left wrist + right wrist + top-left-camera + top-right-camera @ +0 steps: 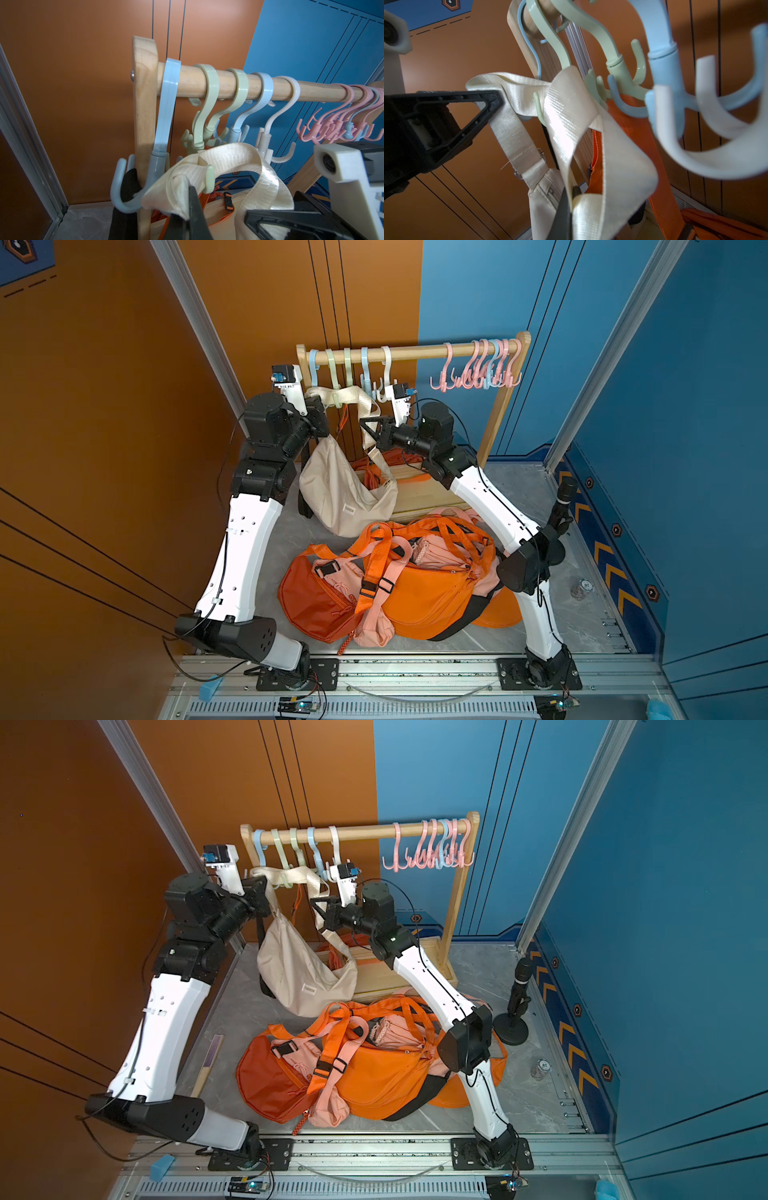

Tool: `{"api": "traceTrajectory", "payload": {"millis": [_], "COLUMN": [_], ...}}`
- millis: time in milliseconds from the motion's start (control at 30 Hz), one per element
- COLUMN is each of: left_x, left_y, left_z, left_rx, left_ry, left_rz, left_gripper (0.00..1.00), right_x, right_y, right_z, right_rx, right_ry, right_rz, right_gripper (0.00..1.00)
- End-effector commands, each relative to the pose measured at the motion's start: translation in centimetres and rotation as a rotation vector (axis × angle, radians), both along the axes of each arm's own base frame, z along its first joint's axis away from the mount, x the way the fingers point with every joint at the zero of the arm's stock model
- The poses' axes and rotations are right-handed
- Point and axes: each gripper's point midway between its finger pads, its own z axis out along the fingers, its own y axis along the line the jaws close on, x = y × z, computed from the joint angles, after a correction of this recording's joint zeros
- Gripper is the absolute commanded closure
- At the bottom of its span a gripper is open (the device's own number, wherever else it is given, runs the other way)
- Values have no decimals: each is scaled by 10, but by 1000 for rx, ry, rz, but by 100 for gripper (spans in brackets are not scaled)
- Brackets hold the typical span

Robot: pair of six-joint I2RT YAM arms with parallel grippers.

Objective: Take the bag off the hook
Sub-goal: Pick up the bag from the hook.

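A cream bag (pixel 345 489) (pixel 299 973) hangs below the wooden rail, its body sagging to the rack's base. Its wide cream strap (pixel 347 394) (pixel 228 158) (pixel 566 108) is looped over a prong of a pale green hook (pixel 208 178) (pixel 538 108). My left gripper (pixel 313 401) (pixel 188 216) is shut on a fold of the strap just left of that hook. To the hook's right and lower, my right gripper (pixel 365 423) (pixel 571 199) is shut on the strap's other run. The strap stretches between the two grippers across the prong.
The rail (pixel 415 351) carries blue, green and white hooks at its left and a cluster of pink hooks (pixel 478 369) at its right. A pile of orange and pink bags (pixel 395 580) lies in front. An orange bag (pixel 374 464) sits behind the cream one. A black stand (pixel 515 1006) is right.
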Motion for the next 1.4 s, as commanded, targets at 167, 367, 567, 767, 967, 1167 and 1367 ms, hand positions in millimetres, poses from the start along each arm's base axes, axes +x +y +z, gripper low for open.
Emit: {"api": "traceTrajectory", "payload": {"millis": [167, 367, 567, 767, 967, 1167, 1367], "left_x": [-20, -16, -9, -8, -26, -52, -70], "left_y": [-23, -39, -46, -34, -22, -14, -6], "left_z": [35, 43, 43, 48, 55, 58, 69], "left_rx": [58, 123, 132, 101, 94, 89, 89], "left_ry": [-104, -124, -123, -129, -159, -191, -216], "left_rz": [-26, -34, -39, -19, 0, 7, 18], "left_gripper": [100, 100, 100, 100, 100, 100, 100], "right_x": [-43, -56, -57, -55, -64, -84, -102], "right_y": [-5, 2, 4, 2, -8, -19, -31], "right_z": [38, 32, 29, 30, 45, 63, 90], "right_rx": [58, 56, 53, 56, 65, 67, 59], "right_ry": [-62, -59, -58, -64, -91, -132, -196], "right_rz": [62, 88, 95, 95, 94, 93, 65], "right_gripper": [100, 100, 100, 100, 100, 100, 100]}}
